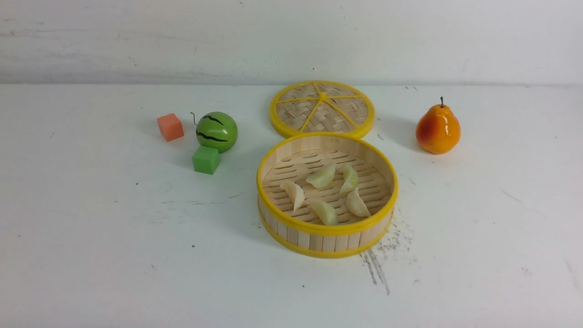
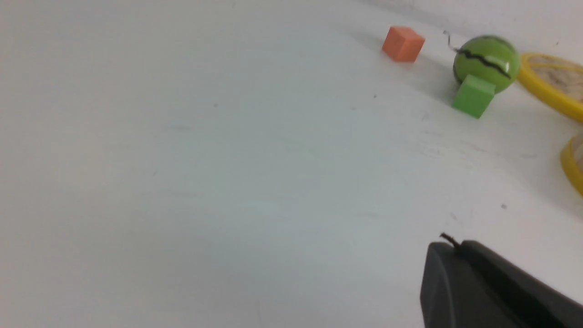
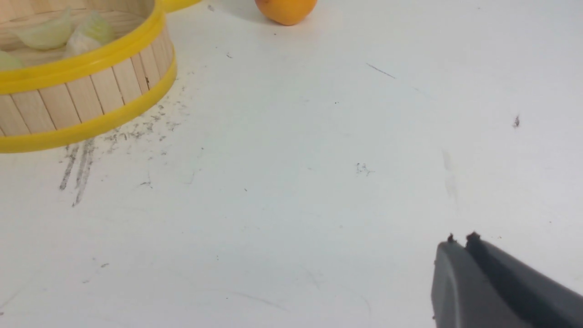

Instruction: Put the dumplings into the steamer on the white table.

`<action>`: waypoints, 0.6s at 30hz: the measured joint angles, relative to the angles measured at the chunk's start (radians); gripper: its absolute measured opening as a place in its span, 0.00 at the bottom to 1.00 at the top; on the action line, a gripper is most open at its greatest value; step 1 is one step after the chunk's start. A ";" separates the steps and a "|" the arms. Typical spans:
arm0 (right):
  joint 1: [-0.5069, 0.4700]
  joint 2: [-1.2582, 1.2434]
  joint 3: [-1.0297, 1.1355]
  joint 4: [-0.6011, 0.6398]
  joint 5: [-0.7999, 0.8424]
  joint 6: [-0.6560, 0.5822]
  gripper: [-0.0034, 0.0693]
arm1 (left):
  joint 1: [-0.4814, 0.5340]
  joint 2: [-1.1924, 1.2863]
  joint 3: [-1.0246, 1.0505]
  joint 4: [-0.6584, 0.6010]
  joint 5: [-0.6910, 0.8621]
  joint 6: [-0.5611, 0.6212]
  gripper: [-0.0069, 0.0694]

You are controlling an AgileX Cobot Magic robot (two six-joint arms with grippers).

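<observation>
The steamer (image 1: pixel 327 230) stands in the middle of the white table (image 1: pixel 91 250). Several pale cream-green dumplings (image 1: pixel 322 176) lie on its slatted floor. In the right wrist view the steamer (image 3: pixel 86 98) shows with dumplings (image 3: pixel 45 34) inside. In the left wrist view only a bit of the steamer's yellow rim (image 2: pixel 571 164) shows. My left gripper (image 2: pixel 455 246) is shut and empty above bare table. My right gripper (image 3: pixel 460 240) is shut and empty above bare table, away from the steamer. Neither gripper shows in the front view.
The flat woven lid (image 1: pixel 322 109) lies just behind the steamer. An orange cube (image 1: pixel 170 126), a toy watermelon (image 1: pixel 217 131) and a green cube (image 1: pixel 206 159) sit to the left. A pear (image 1: pixel 437 129) stands at the right. Dark scratch marks (image 1: pixel 375 269) lie before the steamer.
</observation>
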 joint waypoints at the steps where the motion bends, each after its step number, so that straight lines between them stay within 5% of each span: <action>1: 0.000 0.000 0.000 0.000 0.000 0.000 0.08 | 0.000 0.000 0.000 0.000 0.008 0.000 0.07; 18: 0.000 0.000 0.000 0.000 0.001 0.000 0.11 | 0.001 0.000 0.000 0.000 0.014 -0.001 0.07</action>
